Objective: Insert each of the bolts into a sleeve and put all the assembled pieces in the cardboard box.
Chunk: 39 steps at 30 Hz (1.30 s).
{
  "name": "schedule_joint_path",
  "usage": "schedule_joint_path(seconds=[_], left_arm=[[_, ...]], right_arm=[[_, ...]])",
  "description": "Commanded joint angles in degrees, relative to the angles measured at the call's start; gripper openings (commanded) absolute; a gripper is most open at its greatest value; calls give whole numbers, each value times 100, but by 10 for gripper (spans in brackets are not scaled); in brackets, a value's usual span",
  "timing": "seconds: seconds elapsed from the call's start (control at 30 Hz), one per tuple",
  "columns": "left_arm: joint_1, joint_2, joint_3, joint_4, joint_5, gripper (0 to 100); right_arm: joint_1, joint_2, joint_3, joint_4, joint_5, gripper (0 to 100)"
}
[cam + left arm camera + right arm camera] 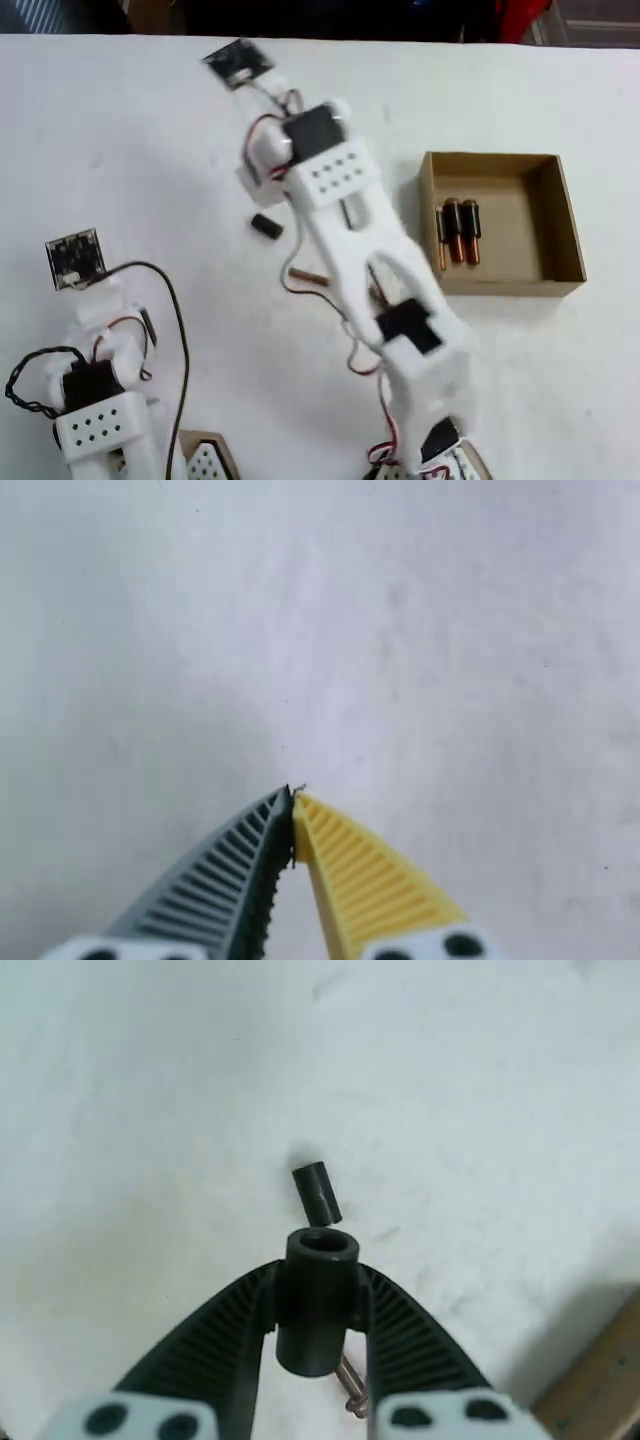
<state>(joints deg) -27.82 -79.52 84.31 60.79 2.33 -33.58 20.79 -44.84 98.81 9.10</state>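
Note:
My right gripper is shut on a black sleeve, held upright with its open bore facing the camera. Just beyond its fingertips a second black sleeve lies on the white table; the high view shows this sleeve left of the right arm. A thin coppery bolt lies on the table under the held sleeve, and this bolt pokes out beside the arm. The cardboard box at the right holds three assembled pieces. My left gripper is shut on nothing above bare table.
The right arm stretches diagonally across the table's middle, covering its own gripper from above. The left arm sits at the near left with a black cable looping beside it. A corner of the box shows close to the right gripper.

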Motion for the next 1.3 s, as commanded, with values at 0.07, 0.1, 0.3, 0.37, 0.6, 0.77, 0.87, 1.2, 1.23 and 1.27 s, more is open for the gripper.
schedule_joint_path(seconds=[0.07,0.1,0.3,0.37,0.6,0.77,0.87,1.2,1.23,1.27], left_arm=[[-13,-57,-105,-149,-44,22],[-13,-57,-105,-158,-44,22],[356,-57,88,-501,-53,22],[549,-57,334,-941,-53,21],[848,-57,1284,-2593,-1767,20],[848,-57,1310,-2673,-2347,22],[848,-57,1310,-2673,-2382,22],[892,-57,826,-1996,-2910,21],[892,-57,782,-1855,-3095,21],[892,-57,756,-1732,-3262,22]], right_arm=[[549,-1578,853,251,-18,20],[593,-1763,1064,251,-18,20],[620,-2862,2224,101,-18,21],[629,-3240,2541,48,-18,21],[637,-4470,3613,48,255,21],[787,-5367,4510,-409,299,21],[1112,-5851,5196,-919,308,21],[1719,-7125,7727,-2677,316,21],[1754,-7231,7965,-2844,316,21],[1763,-7345,8185,-3020,316,21]])
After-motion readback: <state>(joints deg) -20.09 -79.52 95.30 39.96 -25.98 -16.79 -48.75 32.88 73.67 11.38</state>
